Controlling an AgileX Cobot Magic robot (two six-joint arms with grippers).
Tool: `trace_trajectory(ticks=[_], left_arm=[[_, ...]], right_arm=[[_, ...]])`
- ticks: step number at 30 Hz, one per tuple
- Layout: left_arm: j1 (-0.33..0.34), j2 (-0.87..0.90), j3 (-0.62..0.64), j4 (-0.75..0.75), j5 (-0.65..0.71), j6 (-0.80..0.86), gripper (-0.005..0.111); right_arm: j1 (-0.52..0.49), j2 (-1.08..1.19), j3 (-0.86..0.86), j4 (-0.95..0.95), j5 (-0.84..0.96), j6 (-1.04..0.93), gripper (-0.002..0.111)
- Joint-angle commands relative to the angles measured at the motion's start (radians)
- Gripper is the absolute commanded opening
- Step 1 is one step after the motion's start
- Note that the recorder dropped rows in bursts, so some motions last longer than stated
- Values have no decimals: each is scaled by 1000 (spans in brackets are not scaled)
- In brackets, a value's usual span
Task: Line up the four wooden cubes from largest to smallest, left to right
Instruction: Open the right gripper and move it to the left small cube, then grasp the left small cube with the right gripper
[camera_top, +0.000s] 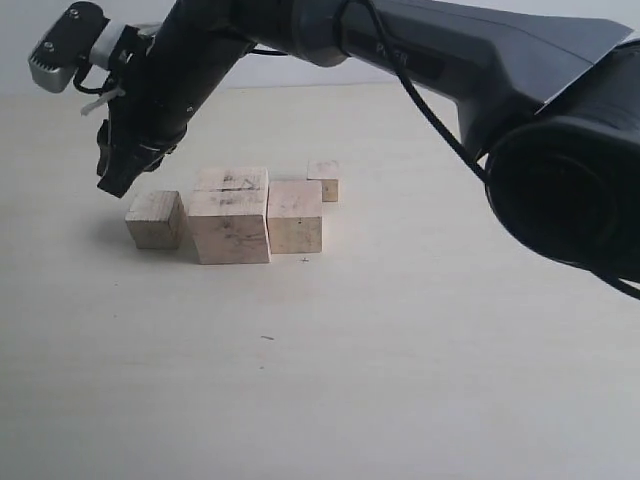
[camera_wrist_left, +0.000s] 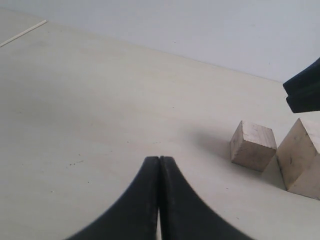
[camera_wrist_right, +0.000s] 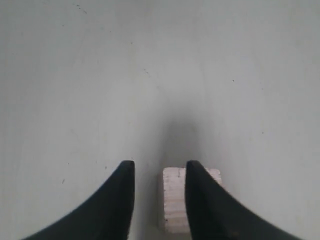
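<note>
Wooden cubes are bunched mid-table, roughly in a row. The right gripper is held parted with nothing grasped, just above the leftmost cube. The left gripper is pressed shut, empty, off to the side. Lots of bare pale table is left in front and to the right, with a plain wall behind.

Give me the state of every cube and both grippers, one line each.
Largest cube: resting on the table, second from left, not held.
Second-largest cube: resting right beside the largest cube, not held.
Third cube: resting at the far left, not held.
Smallest cube: resting behind the row, at its right end.
Right gripper: open, empty, hovering just above the third cube.
Left gripper: shut, empty.
</note>
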Motion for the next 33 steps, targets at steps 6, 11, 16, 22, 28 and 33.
trace_trajectory(ticks=[6, 11, 16, 22, 28, 33], left_arm=[[-5, -6, 0, -2, -3, 3, 0], [-5, -6, 0, -2, -3, 3, 0], [-5, -6, 0, -2, -3, 3, 0], [-9, -6, 0, -2, -3, 3, 0], [-16, -6, 0, -2, -3, 3, 0], [-16, -6, 0, -2, -3, 3, 0]], right_arm=[[6, 42, -13, 51, -98, -115, 75], [4, 59, -13, 47, -124, -107, 76], [4, 80, -13, 36, -147, -69, 76], [-1, 110, -13, -12, -168, -21, 76], [-22, 112, -13, -12, -173, -21, 76], [-34, 114, -13, -4, -173, -21, 76]])
